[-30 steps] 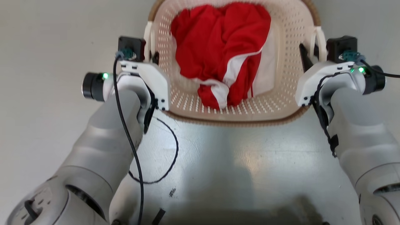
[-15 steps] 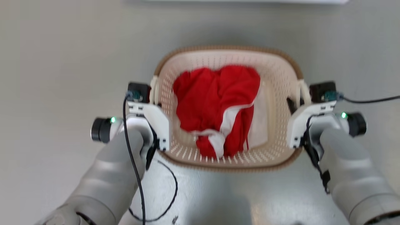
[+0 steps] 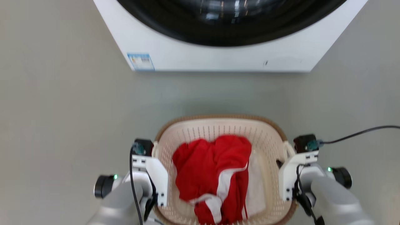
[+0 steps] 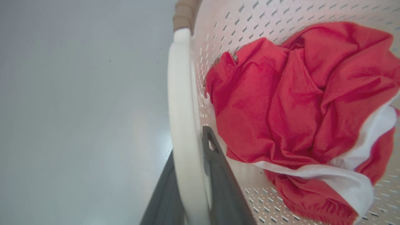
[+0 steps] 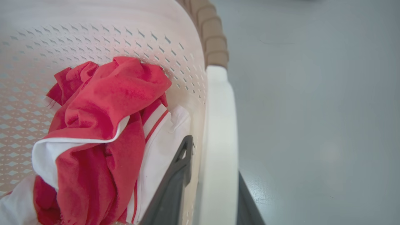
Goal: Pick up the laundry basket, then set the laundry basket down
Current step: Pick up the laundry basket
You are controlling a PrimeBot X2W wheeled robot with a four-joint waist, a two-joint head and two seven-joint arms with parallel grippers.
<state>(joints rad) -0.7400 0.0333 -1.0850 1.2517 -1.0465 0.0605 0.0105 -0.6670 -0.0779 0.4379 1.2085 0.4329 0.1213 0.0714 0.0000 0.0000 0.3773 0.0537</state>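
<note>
The laundry basket [image 3: 200,134], cream-white and perforated with a brown woven rim, sits low in the head view, holding red and white clothing [image 3: 212,168]. My left gripper [image 3: 153,154] is shut on the basket's left white loop handle [image 4: 179,93]; in the left wrist view the gripper [image 4: 189,147] has one dark finger on each side of the loop. My right gripper [image 3: 282,160] is shut on the right handle [image 5: 218,103], which its fingers straddle in the right wrist view, where the gripper [image 5: 215,159] rises from the bottom edge. Whether the basket touches the floor I cannot tell.
A white washing machine [image 3: 218,59] with a dark round door stands ahead, across a strip of grey floor [image 3: 62,109]. A black cable [image 3: 359,132] trails off to the right from my right wrist.
The head camera has swung up: the basket now sits lower and smaller in view, and the washing machine has come in at the top. Both grippers stay on the handles.
</note>
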